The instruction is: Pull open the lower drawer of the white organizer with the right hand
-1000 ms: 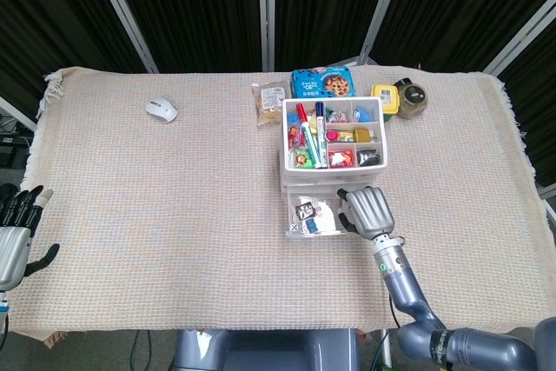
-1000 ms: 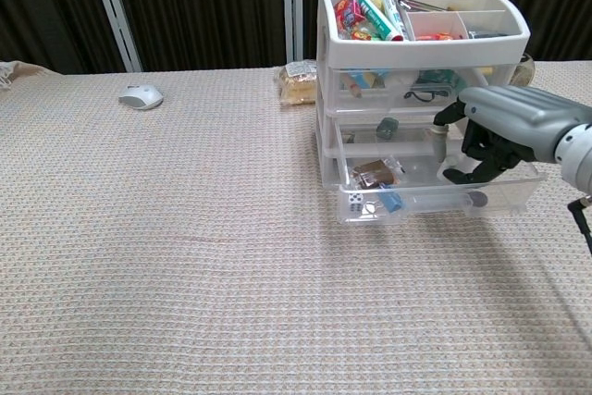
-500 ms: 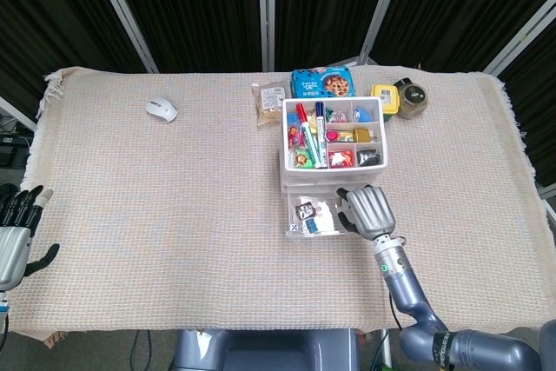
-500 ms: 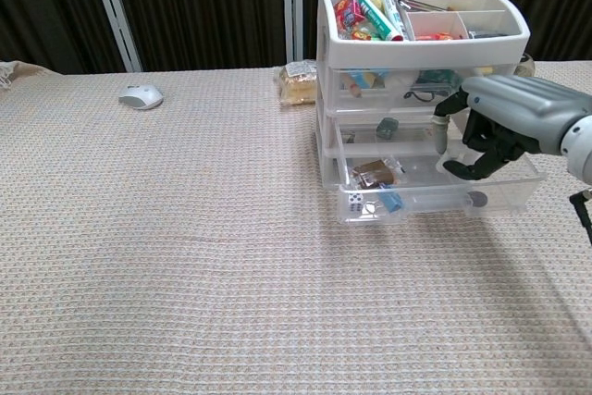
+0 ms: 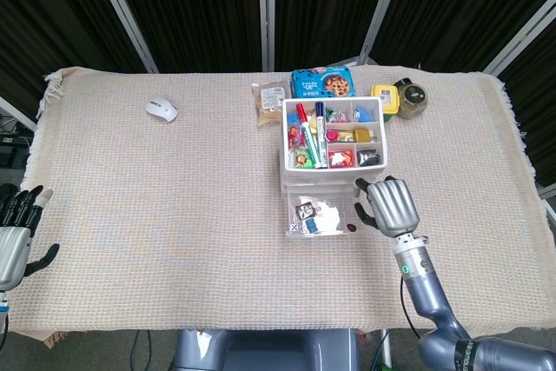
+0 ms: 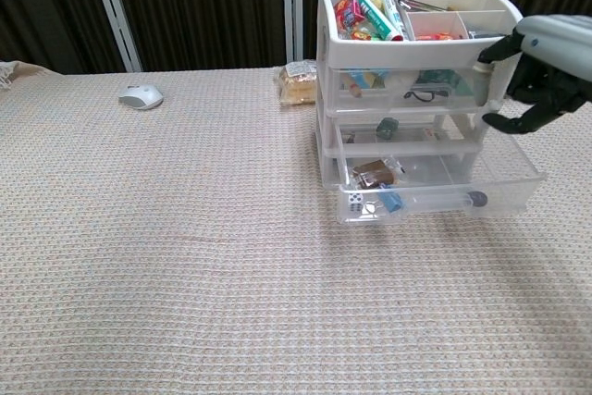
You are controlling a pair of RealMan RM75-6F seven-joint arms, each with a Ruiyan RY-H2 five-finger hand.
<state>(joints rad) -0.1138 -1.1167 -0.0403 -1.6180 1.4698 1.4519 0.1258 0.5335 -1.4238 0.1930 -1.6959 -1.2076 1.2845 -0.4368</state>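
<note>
My right hand (image 5: 389,206) hangs free with nothing in it, fingers curled loosely and apart, raised just off the right front corner of the white organizer (image 5: 334,147). In the chest view it (image 6: 546,71) sits level with the organizer's upper tiers, clear of the plastic as far as I can tell, its fingertips (image 6: 492,121) pointing down toward the drawer below.

Just below and to the inner side of my hand, the lower drawer (image 6: 435,184) stands pulled out toward me, its clear front wall well forward of the two tiers above. Small items lie in its near-left corner, and a small dark item lies inside by the front wall, at the right. Its right front corner reaches almost under my fingers.

Beyond my hand, behind the organizer, a blue cookie pack (image 5: 321,83), a wrapped snack (image 5: 271,98), a yellow box (image 5: 384,96) and a dark jar (image 5: 411,98) sit near the table's far edge. To my outer side the woven cloth (image 5: 469,171) runs bare to the table's right edge. Far across, a white mouse (image 5: 161,109) rests alone.

My left hand (image 5: 15,232) hovers off the near left corner, fingers spread and holding nothing.
</note>
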